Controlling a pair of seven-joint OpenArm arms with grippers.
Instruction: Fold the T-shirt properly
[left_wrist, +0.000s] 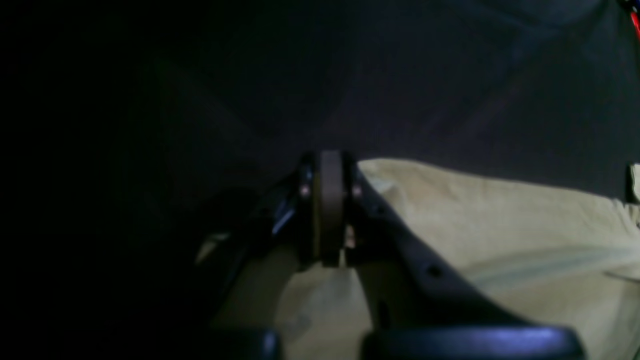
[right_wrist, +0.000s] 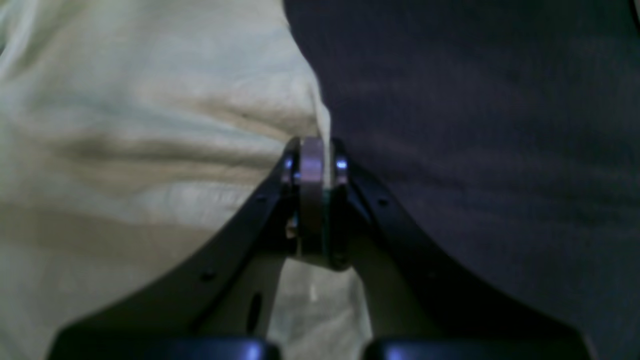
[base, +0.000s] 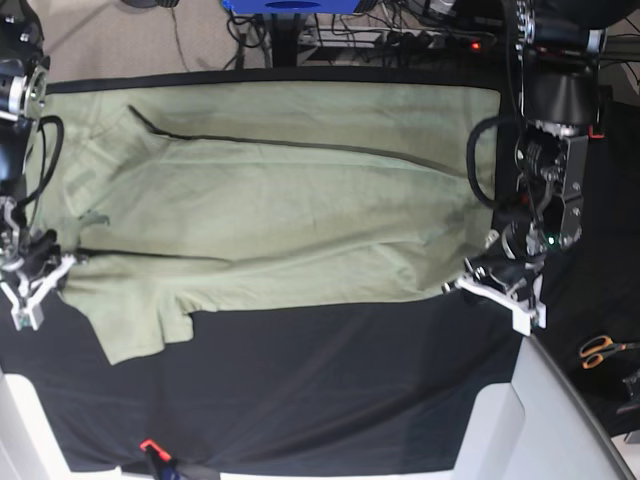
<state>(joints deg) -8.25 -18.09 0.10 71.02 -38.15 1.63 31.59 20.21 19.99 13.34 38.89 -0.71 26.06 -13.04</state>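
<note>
Soft, wrinkled sage-green T-shirt (base: 270, 200) lies spread w/ creases across the black table cloth (base: 320, 390), sleeve flopped toward near edge. My left gripper (left_wrist: 330, 210) is pinched tight on its hem edge; right gripper (right_wrist: 314, 200) clamps the opposite edge. Bare cloth in front; orange-handled scissors (base: 603, 350) off to the side.

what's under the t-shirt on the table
The T-shirt lies spread on a black table cloth, which shows around its near edge and sides. What the cloth covers, and anything beneath the shirt's middle, is hidden. Both tools, left and right, pinch its edges.
</note>
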